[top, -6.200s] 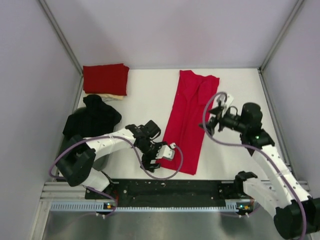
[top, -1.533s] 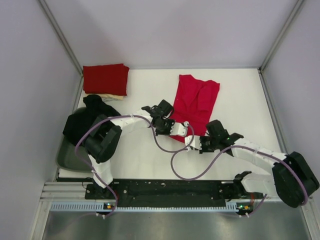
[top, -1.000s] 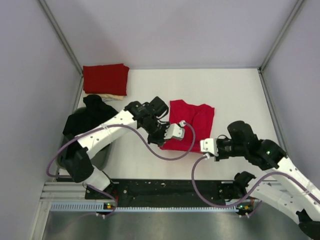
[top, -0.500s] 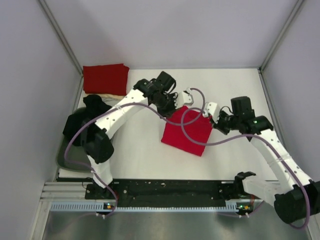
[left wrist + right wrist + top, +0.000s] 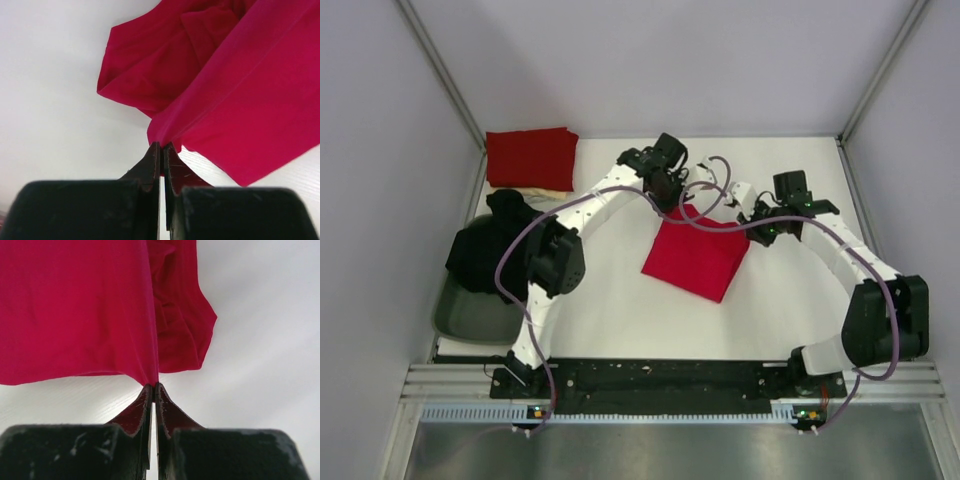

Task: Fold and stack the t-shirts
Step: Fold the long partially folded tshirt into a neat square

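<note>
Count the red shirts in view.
2: a folded red shirt in the far-left corner; a second red shirt mid-table, pinched by left gripper and right gripper. The corner pile may hide more.

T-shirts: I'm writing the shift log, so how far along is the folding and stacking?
Done: a folded red shirt sits on a cream shirt in the far left corner. In hand: the left fingers and right fingers each pinch an edge of the centre red shirt, folded down to a small square. Left: placing it on that stack; a dark cloth heap at the left lies unfolded.
</note>
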`<state>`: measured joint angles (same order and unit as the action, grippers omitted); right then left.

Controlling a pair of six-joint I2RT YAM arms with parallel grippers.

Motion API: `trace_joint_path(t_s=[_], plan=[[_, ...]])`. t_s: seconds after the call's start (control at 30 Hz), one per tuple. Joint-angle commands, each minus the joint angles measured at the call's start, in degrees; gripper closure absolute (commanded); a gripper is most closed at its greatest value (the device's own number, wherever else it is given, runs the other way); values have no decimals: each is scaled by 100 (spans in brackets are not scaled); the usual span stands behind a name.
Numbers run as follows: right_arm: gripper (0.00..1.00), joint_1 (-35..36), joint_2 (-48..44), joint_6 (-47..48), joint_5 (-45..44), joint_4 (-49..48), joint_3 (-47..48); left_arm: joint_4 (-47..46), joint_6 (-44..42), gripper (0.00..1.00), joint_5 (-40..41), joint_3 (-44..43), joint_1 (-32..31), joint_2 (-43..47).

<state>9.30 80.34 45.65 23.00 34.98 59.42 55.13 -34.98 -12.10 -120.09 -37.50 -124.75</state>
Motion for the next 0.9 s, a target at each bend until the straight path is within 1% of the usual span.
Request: trace_joint_path(t_s=[0.0,0.2,0.3,0.47,0.6,0.7,0.73,0.87], plan=[[100,-174,350,-275,-375,-263,395,-362,-79,100,655,-181,41,-225],[100,-323,728,-442,-463,-615,378,-1320,88,100,963,47,40,-436],[100,-367,957,-539,-490,-677,509,-1304,71,100,1025,-119,23,-655],[100,-420,1221,-610,-560,-703,624,-1286,44,100,824,-120,32,-796],[100,-429,1528,-855,-560,-791,816,-1680,158,98,928,-137,23,-902],[100,-447,1818,-1014,-560,-809,1019,-2102,229,98,1157,-225,23,-981],[100,-438,1889,-1023,-560,-826,1054,-2208,246,98,1383,-234,14,-999],[100,-438,2100,-1128,-534,-861,1203,-2209,141,95,1359,-260,6,-1122]])
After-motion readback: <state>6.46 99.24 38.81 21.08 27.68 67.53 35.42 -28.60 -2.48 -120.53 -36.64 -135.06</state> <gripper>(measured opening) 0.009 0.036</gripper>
